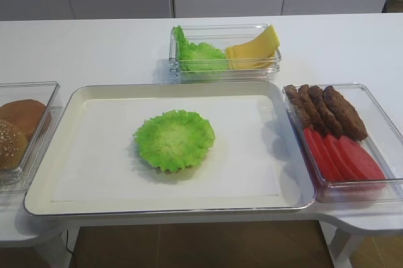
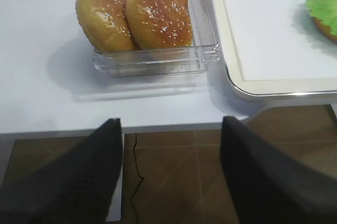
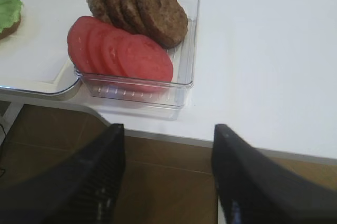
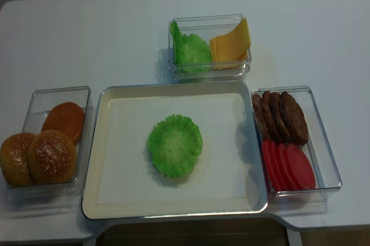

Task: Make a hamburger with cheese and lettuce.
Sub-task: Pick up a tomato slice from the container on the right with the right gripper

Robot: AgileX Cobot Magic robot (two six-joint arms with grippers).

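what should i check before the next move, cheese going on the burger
1. Lettuce lies flat in the middle of the tray, top bare: ok.
2. Bun under the lettuce, brown edge showing in the wrist views: ok.
3. Cheese slices in the back container, beside the spare lettuce: ok.
4. Right gripper open, empty, off the table edge: ok.
5. Left gripper open, empty: ok.
6. Whether one cheese slice lifts free of the stack: cannot tell.

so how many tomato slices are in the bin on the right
4 tomato slices, overlapping in a row in the near half of the right-hand clear bin, in front of the brown patties. More could be hidden underneath the overlap.
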